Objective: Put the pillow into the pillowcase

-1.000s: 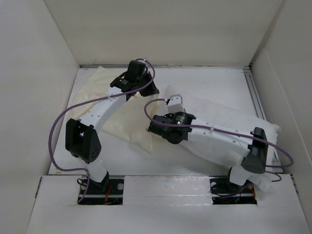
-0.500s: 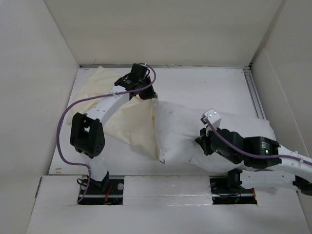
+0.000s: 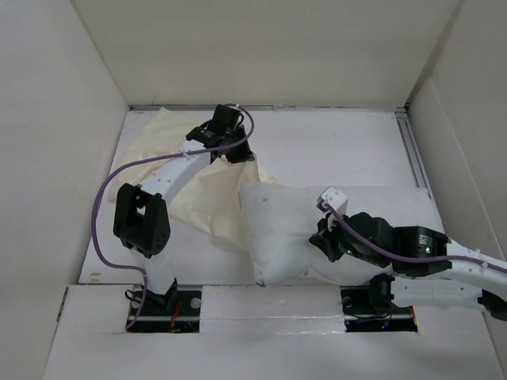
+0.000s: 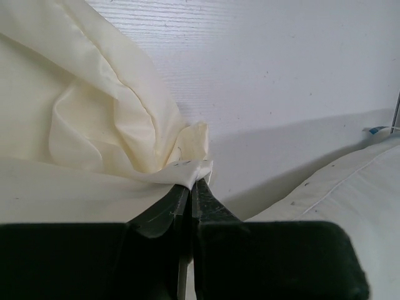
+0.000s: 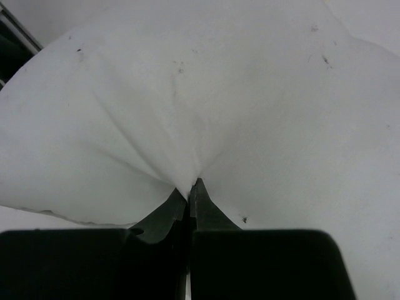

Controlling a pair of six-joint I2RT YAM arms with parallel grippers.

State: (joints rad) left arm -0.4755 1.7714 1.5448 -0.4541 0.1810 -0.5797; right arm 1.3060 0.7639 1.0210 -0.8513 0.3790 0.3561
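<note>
Cream pillowcase [image 4: 87,119] hem between fingers [image 4: 160,215]

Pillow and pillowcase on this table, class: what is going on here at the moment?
Two robot arms are handling bedding. The left end effector is shut on a bunched edge of the cream pillowcase, near its far right corner. The right end effector is shut on a pinched fold of the white pillow. The pillow is held up off the table, with its left end over the pillowcase's right edge. The pillow is not yet inside.
</note>
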